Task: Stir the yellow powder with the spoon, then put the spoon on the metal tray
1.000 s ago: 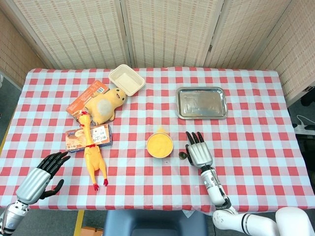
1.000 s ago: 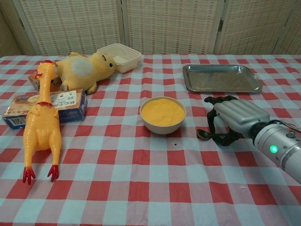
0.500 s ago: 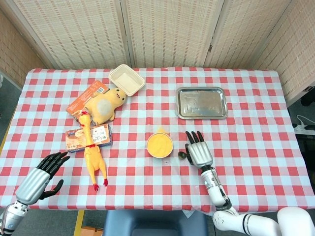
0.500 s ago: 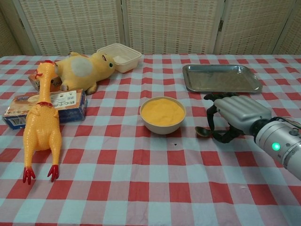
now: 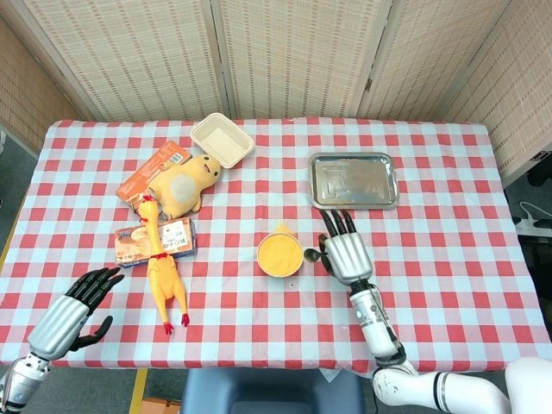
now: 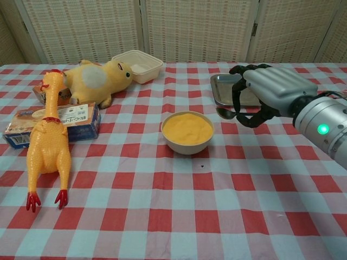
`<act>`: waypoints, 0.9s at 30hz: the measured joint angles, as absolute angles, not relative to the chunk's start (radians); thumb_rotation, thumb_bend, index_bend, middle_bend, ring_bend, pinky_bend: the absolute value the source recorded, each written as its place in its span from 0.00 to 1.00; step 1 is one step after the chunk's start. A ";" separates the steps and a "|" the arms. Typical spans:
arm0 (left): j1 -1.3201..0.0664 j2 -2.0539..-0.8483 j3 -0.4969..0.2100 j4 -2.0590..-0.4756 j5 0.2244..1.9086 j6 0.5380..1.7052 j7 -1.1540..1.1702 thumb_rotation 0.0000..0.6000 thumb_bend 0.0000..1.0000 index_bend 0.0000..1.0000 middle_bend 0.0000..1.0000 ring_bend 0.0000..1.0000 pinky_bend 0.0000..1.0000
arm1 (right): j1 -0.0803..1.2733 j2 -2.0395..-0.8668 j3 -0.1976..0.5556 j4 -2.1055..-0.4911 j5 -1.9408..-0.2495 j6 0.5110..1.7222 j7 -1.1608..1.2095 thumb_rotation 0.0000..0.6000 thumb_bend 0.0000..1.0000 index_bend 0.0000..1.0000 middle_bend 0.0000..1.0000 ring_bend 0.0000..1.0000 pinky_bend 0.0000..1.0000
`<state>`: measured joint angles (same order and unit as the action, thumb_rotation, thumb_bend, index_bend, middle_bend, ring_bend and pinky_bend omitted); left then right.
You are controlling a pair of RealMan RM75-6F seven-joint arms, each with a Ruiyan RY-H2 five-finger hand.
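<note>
Light: bright, even, from overhead | Shadows: soft, short beneath objects | Glare: faint sheen on metal tray (image 5: 354,180) | Focus: both views sharp | Distortion: slight at edges

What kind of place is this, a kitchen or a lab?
Probably a robot test setup, not a kitchen: a checked tablecloth set before woven screens, with toys like a rubber chicken among the props.

my surface (image 5: 448,259) under a red and white checked cloth, bowl of yellow powder (image 5: 279,254) near the middle, metal tray (image 5: 354,180) behind it to my right, rubber chicken (image 5: 162,266) lying over a flat packet (image 5: 155,240), plush duck (image 5: 185,182) partly on an orange box (image 5: 151,168), beige container (image 5: 222,139) at the back
</note>
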<state>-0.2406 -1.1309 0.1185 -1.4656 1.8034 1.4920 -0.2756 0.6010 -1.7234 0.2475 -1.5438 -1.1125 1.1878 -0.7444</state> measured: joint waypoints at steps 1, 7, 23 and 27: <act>-0.241 -1.131 0.119 -1.465 1.804 1.491 -0.276 1.00 0.50 0.00 0.00 0.00 0.10 | 0.617 -1.733 0.260 -1.547 -1.089 1.181 -0.767 1.00 0.42 0.65 0.05 0.00 0.00; -0.241 -1.128 0.121 -1.464 1.808 1.496 -0.283 1.00 0.50 0.00 0.00 0.00 0.10 | 0.712 -1.804 0.315 -1.534 -0.946 1.153 -0.909 1.00 0.42 0.63 0.05 0.00 0.00; -0.239 -1.121 0.126 -1.466 1.820 1.508 -0.294 1.00 0.51 0.00 0.00 0.00 0.10 | 0.850 -1.920 0.346 -1.443 -0.790 1.145 -1.022 1.00 0.42 0.47 0.05 0.00 0.00; -0.237 -1.120 0.123 -1.467 1.806 1.506 -0.293 1.00 0.51 0.00 0.00 0.00 0.10 | 0.862 -1.914 0.336 -1.447 -0.775 1.156 -1.046 1.00 0.42 0.41 0.05 0.00 0.00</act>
